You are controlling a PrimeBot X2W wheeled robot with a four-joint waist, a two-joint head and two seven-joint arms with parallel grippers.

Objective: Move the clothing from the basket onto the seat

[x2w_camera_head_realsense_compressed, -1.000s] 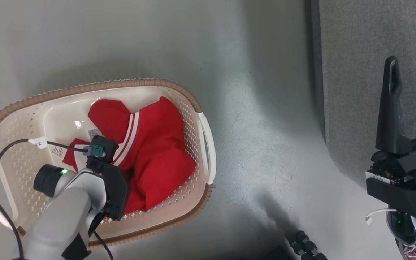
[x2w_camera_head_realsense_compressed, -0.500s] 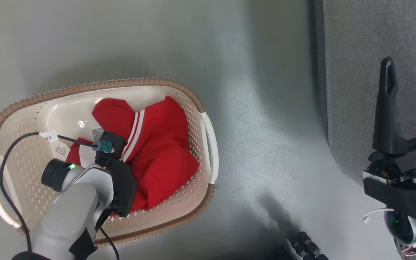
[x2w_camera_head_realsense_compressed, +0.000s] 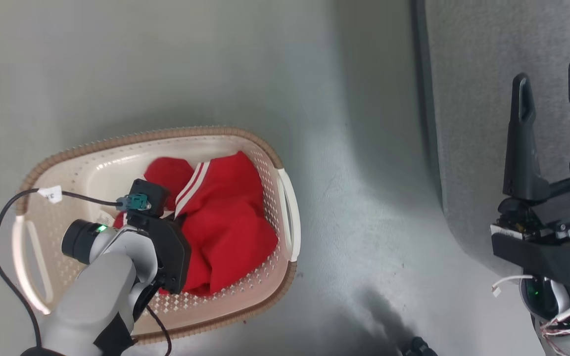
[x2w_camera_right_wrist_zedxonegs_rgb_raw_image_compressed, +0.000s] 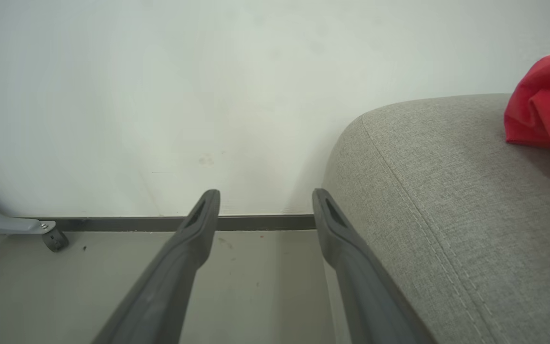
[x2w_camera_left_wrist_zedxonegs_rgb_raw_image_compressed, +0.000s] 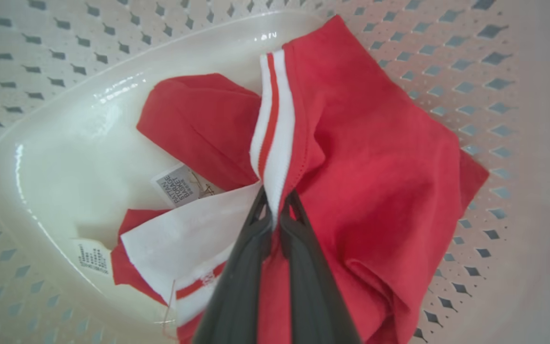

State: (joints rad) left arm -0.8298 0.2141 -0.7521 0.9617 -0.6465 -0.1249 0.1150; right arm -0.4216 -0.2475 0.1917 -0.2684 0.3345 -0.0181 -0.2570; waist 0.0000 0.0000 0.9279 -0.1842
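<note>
Grip at left gripper (x2w_camera_left_wrist_zedxonegs_rgb_raw_image_compressed: 273, 210): clamped narrow on white striped band of clothing (x2w_camera_left_wrist_zedxonegs_rgb_raw_image_compressed: 375, 157), heaped inside basket (x2w_camera_left_wrist_zedxonegs_rgb_raw_image_compressed: 494, 71). Soft, light, likely to drape; sewn band probably a sound hold. Right gripper (x2w_camera_head_realsense_compressed: 549, 84) wide, empty, beside seat (x2w_camera_head_realsense_compressed: 463, 74).

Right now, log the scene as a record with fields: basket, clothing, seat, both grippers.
basket: oval, brown rim, on the floor, left of the seat in the head view
clothing: red heap with white bands, inside the basket
left gripper: shut on the clothing, pinching a white band
right gripper: open, empty, by the seat's edge
seat: grey cushion; a red piece lies on it in the right wrist view
task state: clothing gripped, not yet out of the basket
</note>
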